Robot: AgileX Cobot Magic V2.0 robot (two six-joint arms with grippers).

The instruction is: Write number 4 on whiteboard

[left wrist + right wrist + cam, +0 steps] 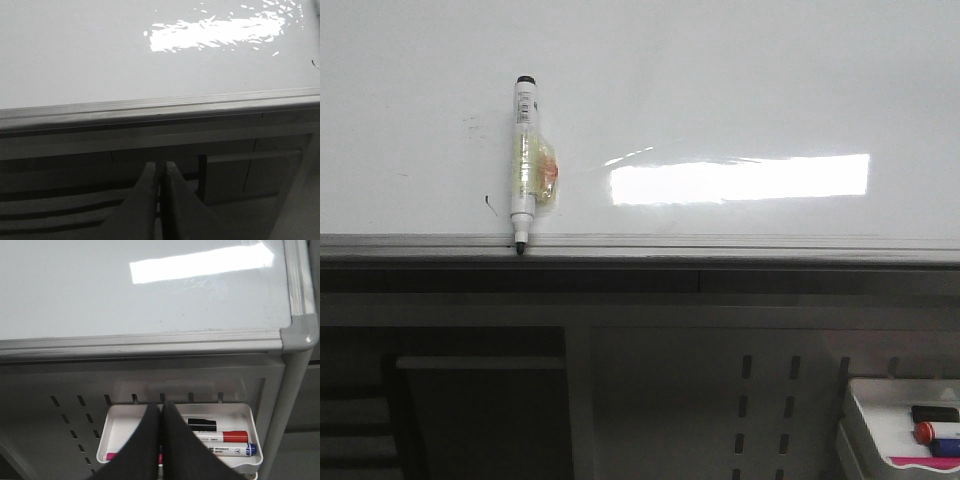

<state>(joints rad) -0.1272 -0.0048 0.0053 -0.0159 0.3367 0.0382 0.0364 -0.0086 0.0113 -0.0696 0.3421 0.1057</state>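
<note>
With no number 4 yet drawn on the whiteboard [740, 90], whose lower edge bears an untouched marker [524, 160], the pickup step is judged pending, both the left gripper [160, 172] and right gripper [161, 412] being closed and empty.

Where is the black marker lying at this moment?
In the front view, the marker lies on the left part of the whiteboard, its tip at the grey lower edge.

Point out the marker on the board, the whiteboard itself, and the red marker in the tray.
Marker [524, 160], front view, mid barrel.
Whiteboard [740, 80], front view, bare white surface.
Red marker [224, 435], right wrist view, on its white and red barrel.
</note>
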